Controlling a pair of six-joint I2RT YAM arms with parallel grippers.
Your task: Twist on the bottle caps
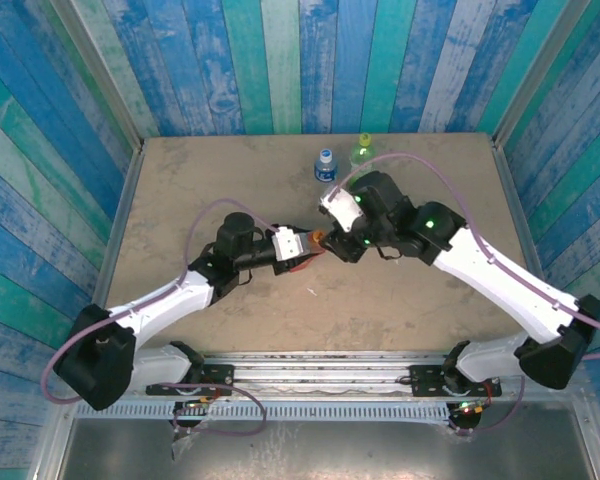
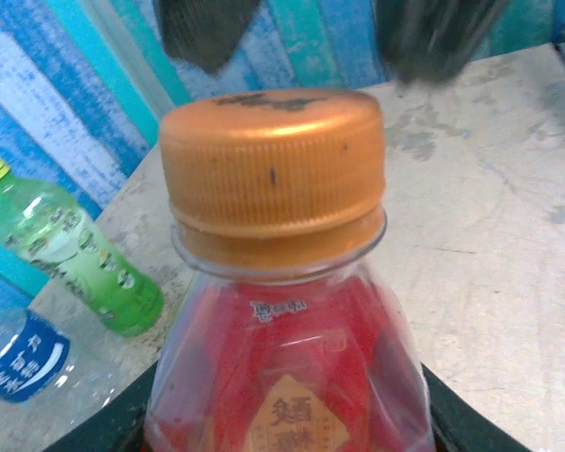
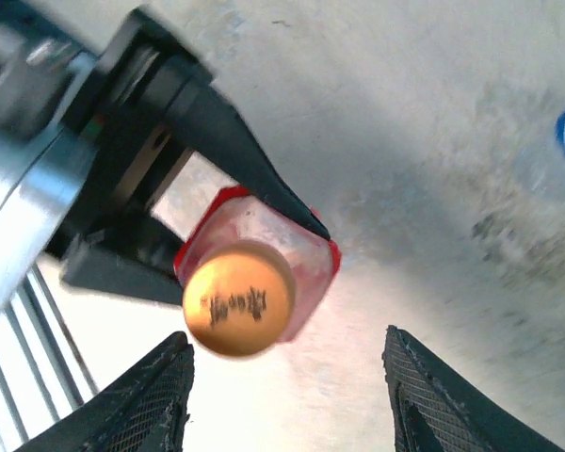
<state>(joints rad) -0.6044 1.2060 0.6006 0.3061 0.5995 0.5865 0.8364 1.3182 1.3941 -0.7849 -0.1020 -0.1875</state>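
The orange cap point(image 2: 273, 174) sits on the neck of the red bottle point(image 2: 287, 377), which is near the middle of the table point(image 1: 180, 190). The left gripper point(image 1: 302, 244) clamps the bottle's body from 8 o'clock. The right gripper point(image 3: 287, 334), at 3 o'clock, has its jaws wide, both just off the top end of the cap and clear of it. At 12 o'clock, by the far edge, the green bottle point(image 1: 361, 150) and the clear bottle point(image 1: 325, 165) stand just beside each other, both capped.
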